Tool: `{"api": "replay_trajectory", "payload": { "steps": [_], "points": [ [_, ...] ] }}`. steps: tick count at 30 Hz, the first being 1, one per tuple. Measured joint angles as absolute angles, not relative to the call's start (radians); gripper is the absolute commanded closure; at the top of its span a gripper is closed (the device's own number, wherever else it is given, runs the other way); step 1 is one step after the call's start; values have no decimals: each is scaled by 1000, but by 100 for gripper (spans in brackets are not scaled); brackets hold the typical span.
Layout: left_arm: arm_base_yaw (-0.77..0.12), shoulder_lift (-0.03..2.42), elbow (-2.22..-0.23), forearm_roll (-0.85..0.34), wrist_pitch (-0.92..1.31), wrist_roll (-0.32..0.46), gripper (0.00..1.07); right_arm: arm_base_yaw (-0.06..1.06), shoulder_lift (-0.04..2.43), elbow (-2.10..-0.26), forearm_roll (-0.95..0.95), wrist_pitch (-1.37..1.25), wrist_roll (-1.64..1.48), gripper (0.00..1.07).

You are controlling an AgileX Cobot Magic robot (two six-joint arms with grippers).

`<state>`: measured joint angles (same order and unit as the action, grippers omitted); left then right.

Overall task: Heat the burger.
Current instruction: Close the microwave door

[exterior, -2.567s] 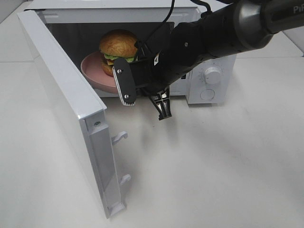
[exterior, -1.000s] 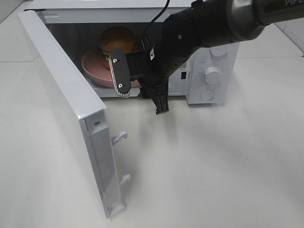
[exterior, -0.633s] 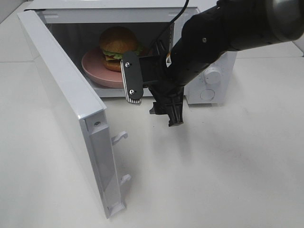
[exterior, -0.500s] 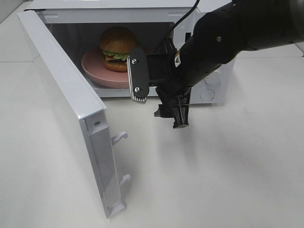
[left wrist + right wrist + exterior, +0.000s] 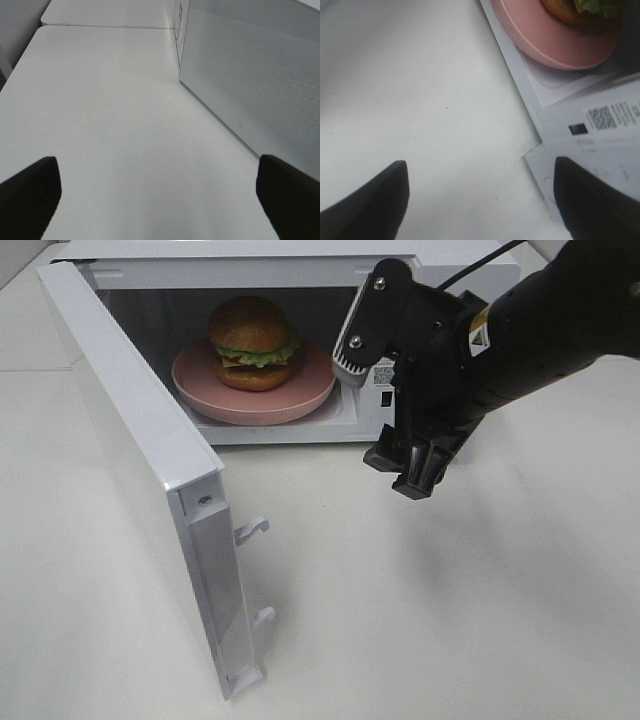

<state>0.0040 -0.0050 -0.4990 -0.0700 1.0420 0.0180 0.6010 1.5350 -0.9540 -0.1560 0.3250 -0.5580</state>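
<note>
The right claw (image 5: 375, 418) is wide open and empty; the round golden-bun burger (image 5: 252, 340) sits ahead of it, on a pink round plate (image 5: 300, 405) inside the white microwave oven (image 5: 280, 432). Slamming its open door (image 5: 130, 440) (well apart from the claw) might topple the burger.

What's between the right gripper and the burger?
In the exterior high view, the front edge of the open microwave and the rim of the pink plate inside it lie between the right gripper and the burger.
</note>
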Motion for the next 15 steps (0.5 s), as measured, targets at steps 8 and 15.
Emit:
{"api": "replay_trajectory", "payload": {
  "steps": [8,15],
  "points": [
    [4,-5,-499,-70,1042,18,8,601,1411,-943,-137,582,-222,30],
    [4,-5,-499,-70,1042,18,8,601,1328,-943,-134,867,-52,30]
  ]
}}
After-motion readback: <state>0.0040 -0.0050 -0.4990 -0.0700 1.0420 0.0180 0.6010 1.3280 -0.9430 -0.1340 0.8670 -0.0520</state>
